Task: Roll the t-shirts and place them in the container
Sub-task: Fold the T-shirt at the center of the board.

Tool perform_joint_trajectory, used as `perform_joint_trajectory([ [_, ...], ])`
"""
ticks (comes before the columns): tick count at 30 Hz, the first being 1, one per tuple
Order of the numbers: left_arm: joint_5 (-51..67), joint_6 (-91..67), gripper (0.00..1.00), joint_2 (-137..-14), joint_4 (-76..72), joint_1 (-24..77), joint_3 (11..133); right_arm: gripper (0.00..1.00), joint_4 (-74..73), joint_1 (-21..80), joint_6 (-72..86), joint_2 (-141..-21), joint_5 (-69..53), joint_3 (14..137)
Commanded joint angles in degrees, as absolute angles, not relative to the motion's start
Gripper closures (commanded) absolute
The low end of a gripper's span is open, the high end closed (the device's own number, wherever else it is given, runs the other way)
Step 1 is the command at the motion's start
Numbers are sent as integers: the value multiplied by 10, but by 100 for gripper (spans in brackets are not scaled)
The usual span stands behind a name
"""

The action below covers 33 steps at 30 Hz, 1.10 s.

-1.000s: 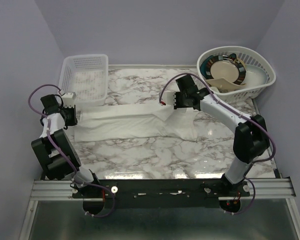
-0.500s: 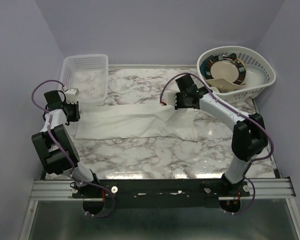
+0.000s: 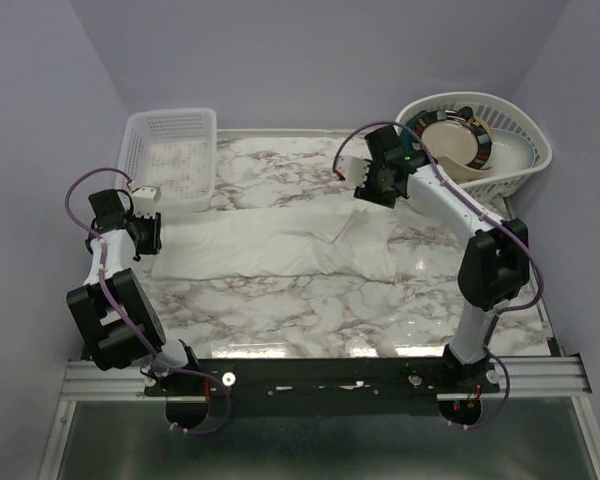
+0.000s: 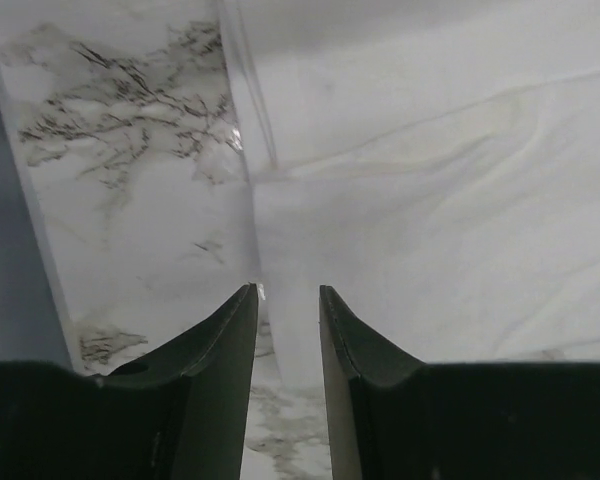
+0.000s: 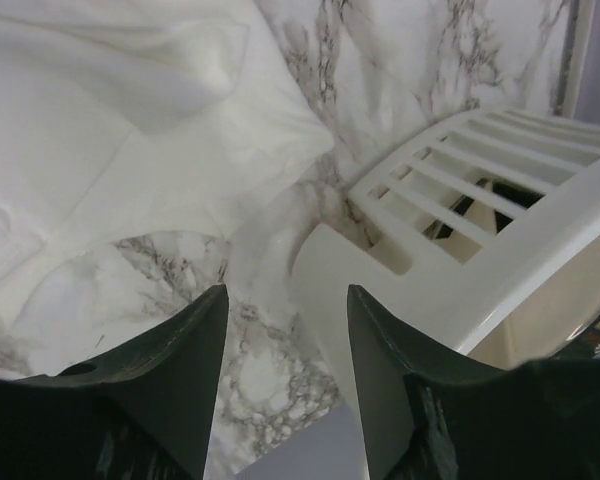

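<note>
One white t-shirt (image 3: 270, 250) lies folded into a long band across the middle of the counter (image 3: 310, 315). It runs from near the left edge to right of centre, where a wider part spreads toward the far side. The left gripper (image 3: 148, 238) hangs at the band's left end, close to the counter's left edge, its jaws parted and gripping nothing. The right gripper (image 3: 360, 180) hovers beyond the band's right end, toward the far right corner, and is likewise open and empty.

The left wrist view adds that the cloth's straight edge runs just below the gap between the fingers (image 4: 230, 330), with marble on one side and shirt on the other. The right wrist view shows a corner of the shirt on one side and the slotted rim of the round basket (image 5: 480, 230) close on the other. A rectangular lattice basket (image 3: 170, 150) stands at the far left corner.
</note>
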<state>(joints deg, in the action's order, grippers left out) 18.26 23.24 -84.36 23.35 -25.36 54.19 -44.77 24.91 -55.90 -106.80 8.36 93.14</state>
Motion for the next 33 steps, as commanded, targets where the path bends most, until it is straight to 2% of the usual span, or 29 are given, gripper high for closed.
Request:
perform_joint_trajectory([
  [1, 224, 284, 61, -822, 296, -250, 490, 40, -606, 219, -504, -996, -36, 871],
  [6, 221, 285, 63, -847, 280, -249, 490, 39, -626, 218, -543, -937, -76, 728],
  [14, 214, 295, 64, -872, 268, -248, 507, 37, -635, 218, -532, -958, -140, 711],
  [16, 214, 295, 64, -881, 265, -247, 512, 31, -637, 218, -527, -974, -159, 722],
  [20, 214, 301, 65, -894, 262, -244, 518, 27, -642, 218, -523, -1002, -174, 735],
  [21, 213, 305, 65, -895, 261, -243, 519, 24, -642, 218, -524, -1007, -179, 736],
  [22, 209, 305, 65, -899, 260, -243, 518, 15, -642, 217, -525, -1019, -180, 737],
  [27, 198, 313, 66, -910, 259, -243, 515, 15, -613, 220, -526, -1041, -172, 738],
  [33, 180, 337, 68, -915, 264, -243, 504, 22, -562, 225, -509, -1066, -152, 731],
])
